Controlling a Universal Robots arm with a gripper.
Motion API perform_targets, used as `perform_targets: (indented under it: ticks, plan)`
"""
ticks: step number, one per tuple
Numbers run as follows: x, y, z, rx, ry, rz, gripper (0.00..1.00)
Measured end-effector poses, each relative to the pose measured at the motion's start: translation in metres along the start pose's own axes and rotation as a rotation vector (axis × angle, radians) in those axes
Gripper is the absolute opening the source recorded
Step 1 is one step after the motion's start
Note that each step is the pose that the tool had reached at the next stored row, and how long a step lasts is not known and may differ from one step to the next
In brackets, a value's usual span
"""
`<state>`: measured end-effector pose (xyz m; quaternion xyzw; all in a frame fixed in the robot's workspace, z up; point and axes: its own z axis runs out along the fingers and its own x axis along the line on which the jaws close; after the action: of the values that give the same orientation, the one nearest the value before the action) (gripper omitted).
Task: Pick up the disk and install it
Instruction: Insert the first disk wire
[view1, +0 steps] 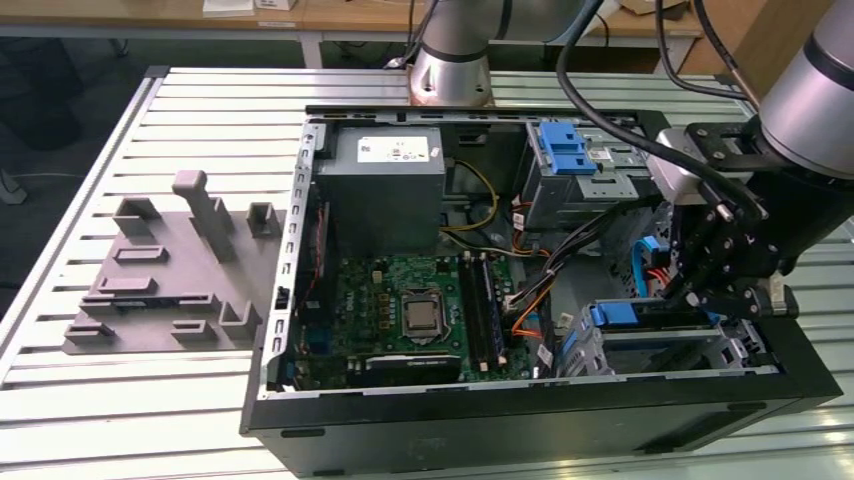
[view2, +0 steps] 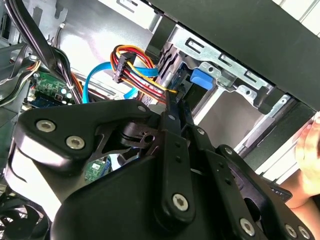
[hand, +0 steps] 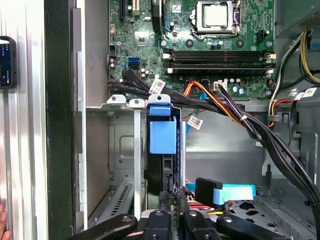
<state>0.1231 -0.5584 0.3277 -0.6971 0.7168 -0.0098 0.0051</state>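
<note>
The disk (view1: 638, 315) stands on edge in the drive cage (view1: 674, 352) at the open computer case's front corner, on the exterior view's right. Its blue carrier tab (hand: 162, 132) sticks out of the slot, and the tab (view2: 202, 79) also shows in the second wrist view. My gripper (view1: 699, 296) reaches down into the case right at the disk. Its fingers (hand: 164, 201) lie close together against the disk's dark end, and I see a narrow gap between them. In the second wrist view the gripper (view2: 174, 98) ends just short of the blue tab.
The green motherboard (view1: 414, 310) and grey power supply (view1: 387, 185) fill the case. A second blue-latched cage (view1: 567, 150) stands at the back. Black and orange cables (hand: 240, 120) run close beside the disk. A grey fixture (view1: 174, 270) lies on the slatted table. A hand (view2: 307, 150) is outside the case.
</note>
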Motion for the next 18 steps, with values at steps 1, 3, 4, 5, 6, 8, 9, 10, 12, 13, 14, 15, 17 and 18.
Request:
perform_targets:
  ticks: [1, 3, 4, 5, 6, 8, 9, 10, 12, 13, 14, 15, 17, 18]
  plan:
    - [0.0000, 0.0000, 0.0001, 0.0000, -0.0003, 0.000, 0.16]
    - [0.0000, 0.0000, 0.0001, 0.0000, -0.0004, 0.000, 0.16]
    - [-0.0001, 0.0001, 0.0003, -0.0001, -0.0009, 0.000, 0.16]
    - [-0.0001, 0.0001, 0.0004, -0.0001, -0.0009, 0.000, 0.17]
    - [0.0000, 0.0001, 0.0003, -0.0001, -0.0011, 0.000, 0.17]
    - [0.0000, 0.0001, -0.0018, -0.0001, -0.0012, 0.000, 0.24]
    - [0.0000, 0.0000, -0.0041, 0.0000, -0.0006, 0.000, 0.24]
    - [0.0000, -0.0001, -0.0063, 0.0000, -0.0005, 0.000, 0.24]
    - [0.0001, -0.0002, -0.0109, 0.0000, -0.0006, 0.000, 0.24]
    - [0.0001, -0.0002, -0.0132, 0.0000, -0.0005, 0.000, 0.24]
    - [0.0001, -0.0003, -0.0153, 0.0000, -0.0006, 0.000, 0.24]
    - [0.0001, -0.0003, -0.0172, 0.0000, -0.0005, 0.000, 0.24]
    - [0.0001, -0.0003, -0.0185, 0.0000, -0.0007, 0.000, 0.22]
    - [0.0001, -0.0003, -0.0184, 0.0000, -0.0008, 0.000, 0.22]
